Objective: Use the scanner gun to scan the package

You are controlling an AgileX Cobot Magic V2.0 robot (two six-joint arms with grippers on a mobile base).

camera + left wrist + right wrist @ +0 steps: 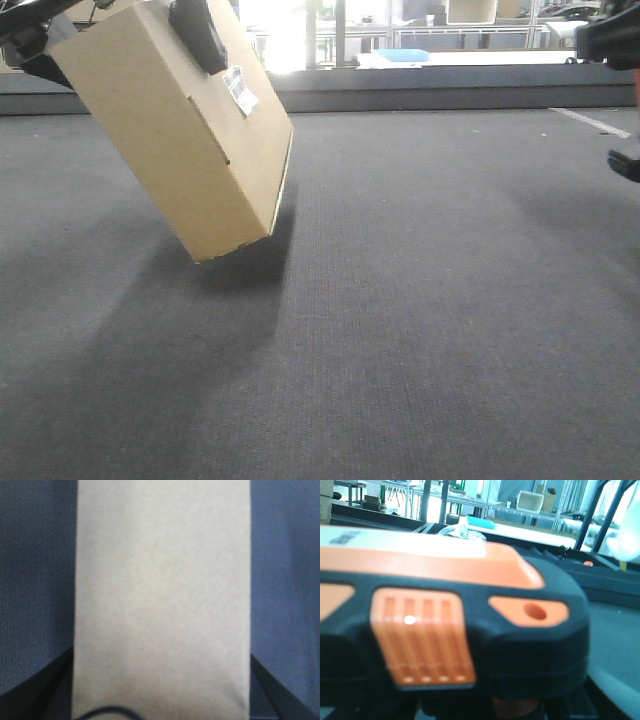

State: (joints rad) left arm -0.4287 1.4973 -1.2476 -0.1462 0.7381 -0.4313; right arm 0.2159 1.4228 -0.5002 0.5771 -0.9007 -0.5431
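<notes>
1. The left claw [200, 40] is clamped on the package [180, 150]. One dark finger [203, 38] lies across the box's top edge; the other finger is behind the cardboard and hidden in the front view.
2. The package hangs below that claw, clear of the grey surface [430, 320] and tilted, its lower corner pointing down. The tilt probably turns the broad face with the white label [241, 90] and the slot mark [210, 130] towards the right arm, where a scanner beam could reach it.
3. The label sits just beneath the claw's finger, not covered by it. Its print is too small to read.
4. In the left wrist view the claw looks straight down a plain tan side of the package [160, 595], which fills the middle. The dark wedges at the bottom corners are the claw's own fingers.
5. The right arm [608, 40] is cut off by the frame's right edge, well apart from the package.
6. The scanner gun [470, 630] fills the right wrist view, right in front of the right claw, orange panels on a black body, blurred by closeness. The jaws themselves do not show, so I cannot tell whether that claw is closed on it.
</notes>
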